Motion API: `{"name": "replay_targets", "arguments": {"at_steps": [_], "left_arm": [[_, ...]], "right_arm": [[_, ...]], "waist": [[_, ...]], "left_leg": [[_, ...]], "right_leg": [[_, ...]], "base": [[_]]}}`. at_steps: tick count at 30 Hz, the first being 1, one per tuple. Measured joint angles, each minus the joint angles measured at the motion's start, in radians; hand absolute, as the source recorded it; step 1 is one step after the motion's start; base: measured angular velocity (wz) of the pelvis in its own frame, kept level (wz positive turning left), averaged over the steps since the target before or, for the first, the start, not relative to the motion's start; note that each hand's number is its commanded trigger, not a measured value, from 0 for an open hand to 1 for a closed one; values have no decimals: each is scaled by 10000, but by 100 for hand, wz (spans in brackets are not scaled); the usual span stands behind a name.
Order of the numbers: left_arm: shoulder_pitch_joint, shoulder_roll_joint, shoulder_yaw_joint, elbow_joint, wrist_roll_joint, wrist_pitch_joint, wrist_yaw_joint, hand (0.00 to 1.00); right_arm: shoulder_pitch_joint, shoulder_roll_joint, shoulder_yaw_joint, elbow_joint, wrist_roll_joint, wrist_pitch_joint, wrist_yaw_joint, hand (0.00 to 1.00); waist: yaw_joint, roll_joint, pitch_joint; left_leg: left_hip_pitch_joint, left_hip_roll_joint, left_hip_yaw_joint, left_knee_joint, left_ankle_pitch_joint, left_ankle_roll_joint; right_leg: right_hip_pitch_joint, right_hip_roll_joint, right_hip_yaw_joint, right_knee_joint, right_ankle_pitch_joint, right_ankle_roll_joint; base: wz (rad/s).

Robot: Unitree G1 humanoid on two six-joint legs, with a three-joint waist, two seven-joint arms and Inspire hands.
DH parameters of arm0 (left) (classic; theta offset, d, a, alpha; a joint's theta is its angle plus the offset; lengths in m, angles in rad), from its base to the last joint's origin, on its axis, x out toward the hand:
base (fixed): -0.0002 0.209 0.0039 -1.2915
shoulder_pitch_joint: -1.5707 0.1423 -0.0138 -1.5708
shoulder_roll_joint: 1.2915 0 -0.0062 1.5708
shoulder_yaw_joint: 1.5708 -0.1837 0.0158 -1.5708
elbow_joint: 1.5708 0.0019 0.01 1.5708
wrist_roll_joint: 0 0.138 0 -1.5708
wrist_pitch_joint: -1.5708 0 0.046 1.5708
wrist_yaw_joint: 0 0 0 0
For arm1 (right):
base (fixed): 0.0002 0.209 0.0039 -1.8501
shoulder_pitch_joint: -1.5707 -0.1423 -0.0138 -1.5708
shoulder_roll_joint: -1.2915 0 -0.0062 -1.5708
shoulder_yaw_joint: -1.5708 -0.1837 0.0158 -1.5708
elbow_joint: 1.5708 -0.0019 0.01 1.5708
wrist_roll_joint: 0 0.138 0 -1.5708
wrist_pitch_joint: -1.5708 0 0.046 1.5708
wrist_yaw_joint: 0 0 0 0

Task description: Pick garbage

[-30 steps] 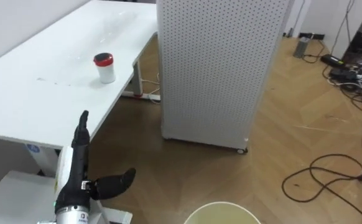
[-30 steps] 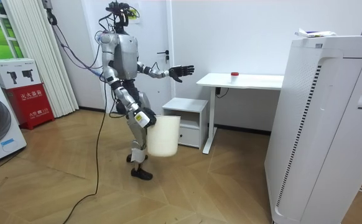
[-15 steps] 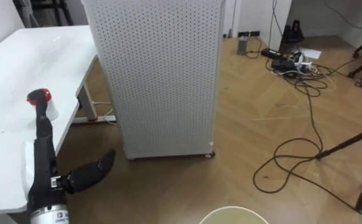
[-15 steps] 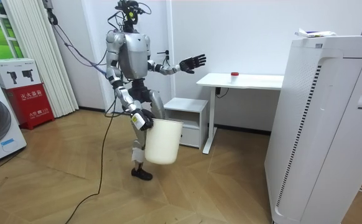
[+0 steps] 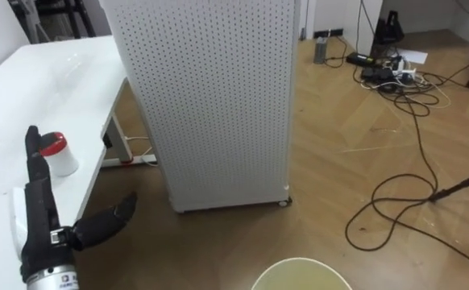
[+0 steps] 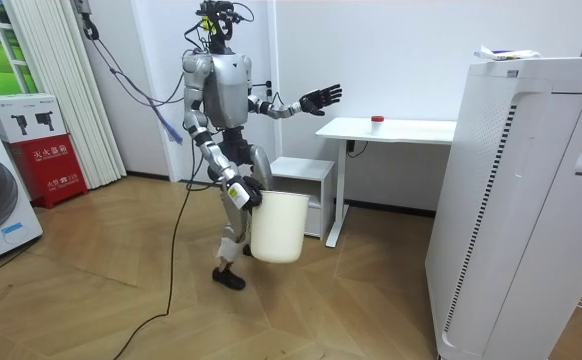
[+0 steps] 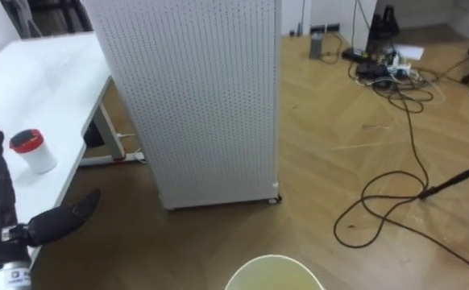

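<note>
We see the left hand [image 5: 39, 211] raised near the edge of the white tabletop [image 5: 49, 80], fingers straight and apart, holding nothing. The small white cup with a red lid [image 5: 57, 153] stands upright on this tabletop, untouched. In the room view, the fingers of the right hand [image 6: 244, 194] are clamped on the rim of the cream round plastic bucket [image 6: 276, 228].

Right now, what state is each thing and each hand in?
left hand: open, raised, holding nothing
right hand: shut on the rim of the bucket
bucket: upright, carried clear of the floor
cup: upright on the white desk, red lid on
</note>
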Motion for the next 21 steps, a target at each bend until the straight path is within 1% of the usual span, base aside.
{"name": "replay_targets", "arguments": {"at_steps": [1, 2, 3, 4, 5, 6, 7, 8, 9, 10, 11, 12, 13, 14, 15, 16, 17, 18, 19, 20, 21], "left_arm": [[1, 2, 11, -46, -2, 0, 1, 0], [-21, 11, 13, -157, 2, -5, -8, 0], [0, 6, 20, -194, -26, -12, 16, 0], [-4, 8, 107, -196, -29, -4, 19, 0], [-9, 32, 150, -206, -21, -5, 3, 0], [-12, 91, 194, -220, -57, -4, 6, 0], [-5, 97, 166, -234, -182, -6, 9, 0], [9, 90, 136, -234, -267, -5, 10, 0], [70, 102, 91, -235, -295, -6, 20, 0], [82, 101, 39, -234, -285, -12, 20, 0], [82, 104, 17, -235, -283, -13, 20, 0], [85, 108, 23, -235, -214, -15, 18, 0], [137, 86, 13, -238, -198, -13, -9, 0], [175, 96, 49, -251, -174, -14, -32, 0], [204, 97, 196, -251, -60, -12, -75, 0], [208, 96, 267, -251, -47, -8, -87, 0], [218, 98, 379, -253, -61, -6, -92, 0], [296, 99, 474, -338, -88, 6, -97, 0], [382, 97, 512, -437, -108, 7, -95, 0], [483, 98, 551, -582, -112, 6, -103, 0], [479, 99, 602, -639, -90, 5, -164, 0]], "right_arm": [[0, 2, 1, 0, 9, 0, 2, 100], [-3, -9, 9, 3, 16, 0, 7, 100], [-26, -35, 94, 46, 30, 6, 64, 100], [-56, -11, 114, 41, 31, 20, 214, 100], [-51, 9, 125, 42, 30, 24, 289, 100], [-25, 18, 199, 42, 16, 25, 393, 100], [-9, 19, 236, 42, 49, 17, 428, 100], [-9, 15, 269, 47, 47, 10, 412, 100], [4, -8, 378, 108, 10, 8, 427, 100], [1, -2, 389, 163, -53, 8, 429, 100], [-1, -5, 390, 163, -54, 8, 428, 100], [-16, -7, 391, 158, -53, 8, 439, 100], [-15, -43, 386, 164, -53, 13, 532, 100], [-28, -56, 389, 136, -57, 13, 623, 100], [-21, -67, 403, -30, -59, 13, 780, 100], [-19, -66, 410, -88, -58, 12, 857, 100], [-27, -64, 453, -129, -51, 12, 947, 100], [-27, -86, 511, -158, -52, 14, 1046, 100], [-23, -107, 576, -186, -37, 14, 1069, 100], [-25, -224, 787, -231, -34, 6, 1100, 100], [-25, -302, 947, -227, -64, 2, 1182, 100]], "waist": [[62, 60, 35], [153, 129, 115], [285, 211, 123], [281, 315, 146], [225, 328, 149], [154, 318, 143], [129, 275, 114], [96, 283, 118], [-28, 318, 56], [-43, 394, -2], [-31, 430, -26], [100, 428, -46], [222, 467, -75], [284, 476, -89], [350, 491, -97], [358, 487, -98], [423, 434, -107], [538, 346, -94], [591, 326, -90], [705, 306, -68], [739, 310, -64]], "left_leg": [[3, 15, 11, 82, -69, 57], [47, -5, -28, 204, -171, 174], [63, -10, -213, 230, -256, 279], [50, 14, -441, 204, -270, 307], [52, 31, -483, 178, -269, 306], [55, 33, -540, 174, -275, 312], [110, 12, -538, 189, -394, 314], [231, 8, -592, 203, -476, 293], [424, 25, -802, 223, -657, 223], [650, 84, -922, 186, -831, 112], [760, 102, -915, 151, -897, 57], [1018, 203, -911, 19, -1012, -30], [1281, 356, -899, -144, -1123, -144], [1353, 450, -889, -183, -1149, -192], [1454, 634, -872, -152, -1230, -339], [1491, 735, -862, -65, -1264, -401], [1565, 839, -836, 251, -1278, -433], [1477, 904, -622, 961, -1244, -497], [1367, 934, -594, 1474, -1206, -565], [1033, 1024, -601, 2661, -1003, -895], [600, 1179, -615, 3896, -526, -1228]], "right_leg": [[-22, -18, -34, 99, 66, 114], [-351, -108, -189, 542, 215, 342], [-760, -11, -280, 543, -46, 370], [-1222, 166, -429, -36, -150, 212], [-1461, 278, -446, -416, -84, 178], [-1841, 408, -407, -1492, 311, 115], [-1966, 461, -414, -2734, 1030, 61], [-1953, 480, -421, -3222, 1504, -13], [-1715, 515, -484, -3695, 2143, -219], [-1520, 635, -571, -3666, 2383, -398], [-1446, 717, -627, -3612, 2467, -476], [-1358, 847, -650, -3447, 2740, -588], [-1346, 1011, -653, -3170, 2670, -680], [-1349, 1085, -705, -3050, 2577, -754], [-1363, 1228, -814, -2734, 2253, -880], [-1365, 1278, -891, -2595, 2111, -938], [-1348, 1331, -1001, -2373, 1822, -1077], [-1306, 1365, -1049, -2001, 1517, -1214], [-1261, 1347, -1111, -1837, 1351, -1300], [-1067, 1343, -1264, -1657, 1077, -1454], [-780, 1463, -1366, -1682, 873, -1578]], "base": [[-16], [-31], [-37], [-28], [9], [24], [27], [31], [35], [33], [16], [0], [-4], [-6], [0], [0], [-10], [-21], [-41], [-39], [-32]]}}
